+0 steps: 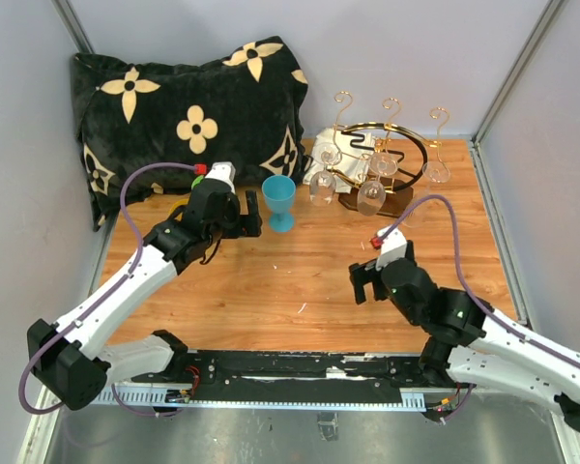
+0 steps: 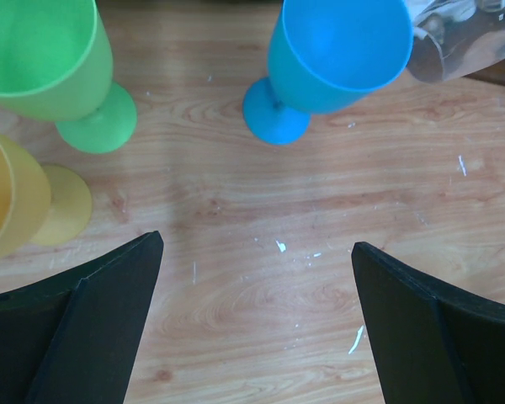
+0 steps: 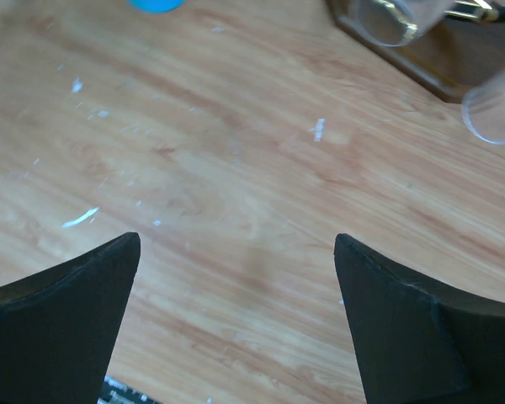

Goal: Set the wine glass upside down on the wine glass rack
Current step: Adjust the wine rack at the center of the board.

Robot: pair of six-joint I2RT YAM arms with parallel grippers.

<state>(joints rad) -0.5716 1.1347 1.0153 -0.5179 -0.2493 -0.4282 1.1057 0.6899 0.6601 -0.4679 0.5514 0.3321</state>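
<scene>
My left gripper point(image 1: 253, 214) and my right gripper point(image 1: 367, 283) are both wide open and hold nothing. From above, the blue wine glass point(image 1: 279, 201) stands upright just beside my left gripper. The wine glass rack point(image 1: 379, 159) is at the back of the table point(image 1: 300, 280), with clear glasses point(image 1: 370, 198) hanging upside down. Only my left wrist camera clearly shows a green glass point(image 2: 50, 59) and a yellow glass point(image 2: 13, 198) too.

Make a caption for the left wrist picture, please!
Open left gripper hovers above the wooden table, facing a blue wine glass, a green wine glass and a yellow wine glass.
</scene>
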